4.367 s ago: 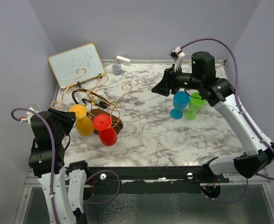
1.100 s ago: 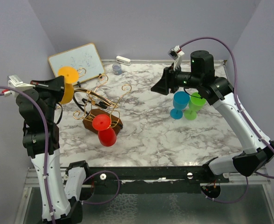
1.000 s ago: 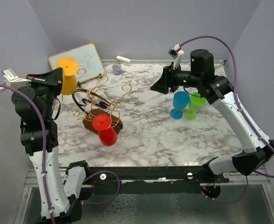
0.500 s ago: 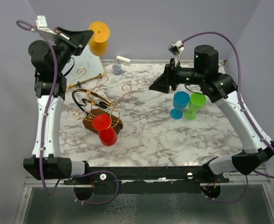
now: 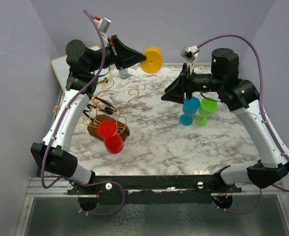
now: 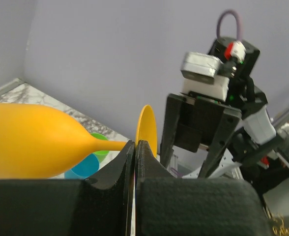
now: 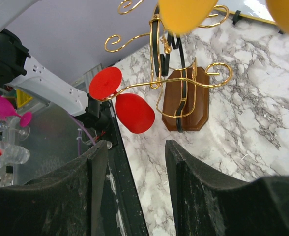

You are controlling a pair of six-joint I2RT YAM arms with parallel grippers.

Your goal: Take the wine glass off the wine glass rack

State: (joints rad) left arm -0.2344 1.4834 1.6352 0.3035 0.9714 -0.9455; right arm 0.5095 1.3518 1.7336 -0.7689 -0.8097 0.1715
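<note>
My left gripper [image 5: 138, 58] is shut on the stem of an orange wine glass [image 5: 152, 60], held sideways in the air over the back middle of the table. In the left wrist view the stem passes between the closed fingers [image 6: 127, 162], with the bowl [image 6: 31, 140] on the left. The wine glass rack [image 5: 107, 101], gold wire on a brown base, stands at the left with a red wine glass [image 5: 111, 136] hanging from it. My right gripper [image 5: 171, 92] is open and empty, facing the orange glass from the right. The right wrist view shows the rack [image 7: 184, 105] and the red glass [image 7: 132, 110] below.
A blue glass [image 5: 189, 109] and a green glass [image 5: 205, 109] stand upright on the marble under the right arm. A whiteboard [image 5: 61, 64] leans at the back left, partly behind the left arm. A small grey cup [image 5: 123, 73] sits by the back wall.
The left arm has swung the orange glass from above the whiteboard rightward to the back middle, close to the right gripper. The right gripper shifted a little and opened slightly wider.
</note>
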